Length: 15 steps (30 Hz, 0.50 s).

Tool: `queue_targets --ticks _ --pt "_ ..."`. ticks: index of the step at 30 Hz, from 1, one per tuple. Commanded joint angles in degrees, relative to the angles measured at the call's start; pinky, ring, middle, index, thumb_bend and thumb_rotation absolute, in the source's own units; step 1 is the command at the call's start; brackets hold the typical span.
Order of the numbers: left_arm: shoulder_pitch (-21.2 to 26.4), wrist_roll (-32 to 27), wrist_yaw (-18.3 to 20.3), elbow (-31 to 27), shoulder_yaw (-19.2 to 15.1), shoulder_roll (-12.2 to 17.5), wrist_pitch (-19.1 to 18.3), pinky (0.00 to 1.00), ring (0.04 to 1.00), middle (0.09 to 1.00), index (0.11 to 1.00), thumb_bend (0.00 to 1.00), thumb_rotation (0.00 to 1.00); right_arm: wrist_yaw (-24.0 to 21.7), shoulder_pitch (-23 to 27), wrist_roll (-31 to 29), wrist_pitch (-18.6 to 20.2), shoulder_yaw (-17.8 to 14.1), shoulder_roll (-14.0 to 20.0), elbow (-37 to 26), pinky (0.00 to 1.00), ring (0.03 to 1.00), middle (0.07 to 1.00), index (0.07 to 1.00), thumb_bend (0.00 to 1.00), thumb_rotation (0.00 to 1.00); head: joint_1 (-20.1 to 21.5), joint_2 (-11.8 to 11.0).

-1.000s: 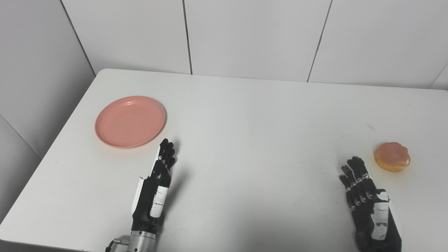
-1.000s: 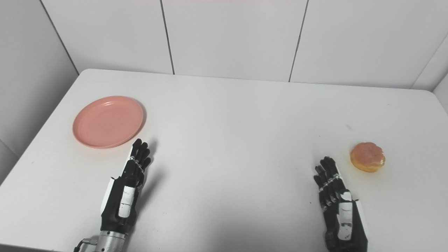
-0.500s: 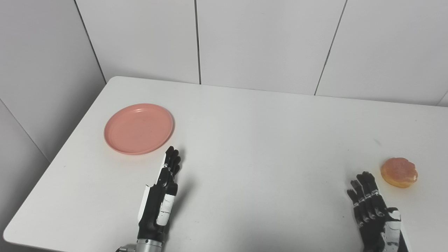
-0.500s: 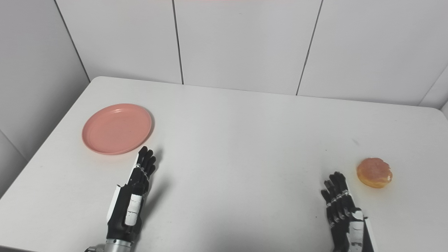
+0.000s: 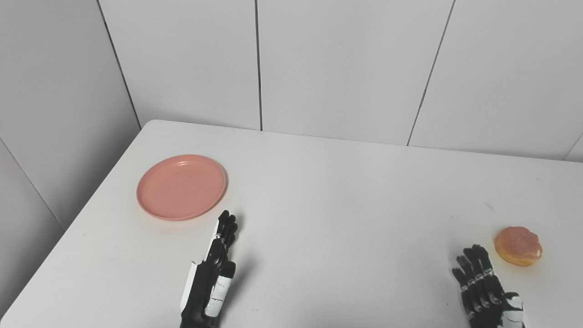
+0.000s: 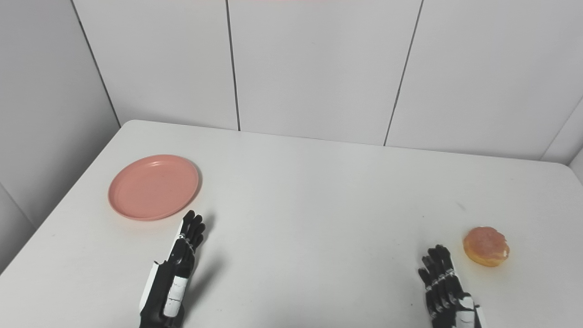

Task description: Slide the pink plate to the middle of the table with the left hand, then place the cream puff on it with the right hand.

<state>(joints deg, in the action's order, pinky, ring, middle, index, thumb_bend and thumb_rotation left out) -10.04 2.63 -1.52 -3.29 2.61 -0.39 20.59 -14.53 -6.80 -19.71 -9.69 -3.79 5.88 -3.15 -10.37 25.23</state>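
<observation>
i am looking down on a white table [image 5: 346, 191] with rounded far corners, its matte top showing a few small dark specks and a faint grey smudge near the right side. behind it stands a wall [image 5: 346, 68] of large pale grey-white panels split by thin dark seams, and another panelled wall [image 5: 50, 105] runs close along the left edge of the table. the light is even and soft, casting only faint shadows on the tabletop.

I see no readable text, labels, brands or numbers on my feeds: nothing on the bench [image 5: 346, 205], nothing on the wall panels [image 5: 341, 68].
</observation>
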Motion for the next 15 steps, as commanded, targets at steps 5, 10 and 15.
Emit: queue_targets --ticks 5,10,15 --pt "-2.77 -0.64 1.5 4.43 2.27 -1.51 -1.66 1.0 0.996 0.996 1.0 0.96 0.93 0.94 -1.05 0.49 1.62 -0.84 0.53 5.35 1.0 0.988 0.974 0.971 0.81 1.0 0.36 -0.35" --pt "-2.73 -0.33 1.37 4.65 2.34 -1.4 -1.47 1.0 0.988 0.994 1.0 0.95 0.94 1.13 -0.9 0.4 1.7 -0.92 0.32 5.49 1.0 0.984 0.971 0.968 0.81 1.0 0.6 -0.53" --pt "-2.55 -0.56 1.54 5.05 2.29 -1.2 -1.33 1.0 0.992 0.997 1.0 0.94 0.94 1.04 -0.74 0.63 1.42 -0.81 0.29 5.78 1.0 0.976 0.968 0.965 0.81 1.0 0.33 -0.62"
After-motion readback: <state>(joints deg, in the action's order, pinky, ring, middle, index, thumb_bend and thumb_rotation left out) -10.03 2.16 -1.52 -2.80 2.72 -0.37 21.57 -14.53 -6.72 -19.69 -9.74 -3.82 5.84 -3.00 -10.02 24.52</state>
